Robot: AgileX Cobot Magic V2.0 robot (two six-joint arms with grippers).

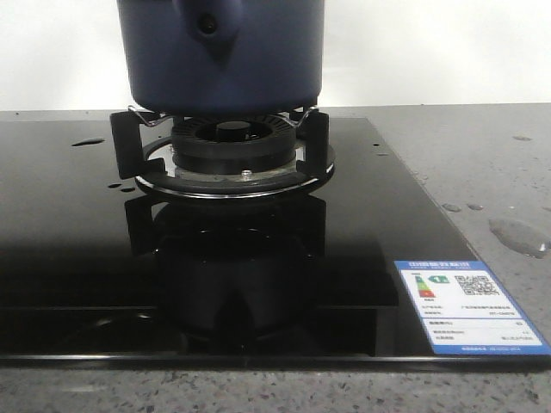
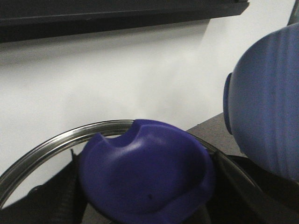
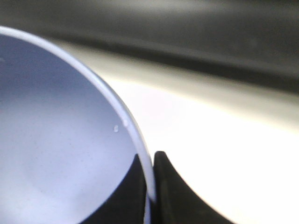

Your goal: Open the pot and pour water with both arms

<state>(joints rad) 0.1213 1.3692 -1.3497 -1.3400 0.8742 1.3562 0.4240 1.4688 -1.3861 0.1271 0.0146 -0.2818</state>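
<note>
On the near worktop (image 1: 482,370), water (image 1: 519,235) lies spilled. Farther back, the pot (image 1: 220,56) sits on the burner (image 1: 232,151). Left pincer (image 2: 145,205) grips the lid knob (image 2: 145,179); right pincer (image 3: 150,186) pinches a bowl rim (image 3: 133,135). Tilt slowly, rim over pot.

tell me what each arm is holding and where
Right jaws pinch the bowl by its rim; left jaws seem shut on the blue knob of the lid.

One pot (image 1: 219,52). One burner (image 1: 228,151). One black hob (image 1: 77,258). One label (image 1: 465,301) at 4 o'clock. One puddle (image 1: 519,235) on the bench (image 1: 482,155). One ridged bowl (image 2: 268,112).
</note>
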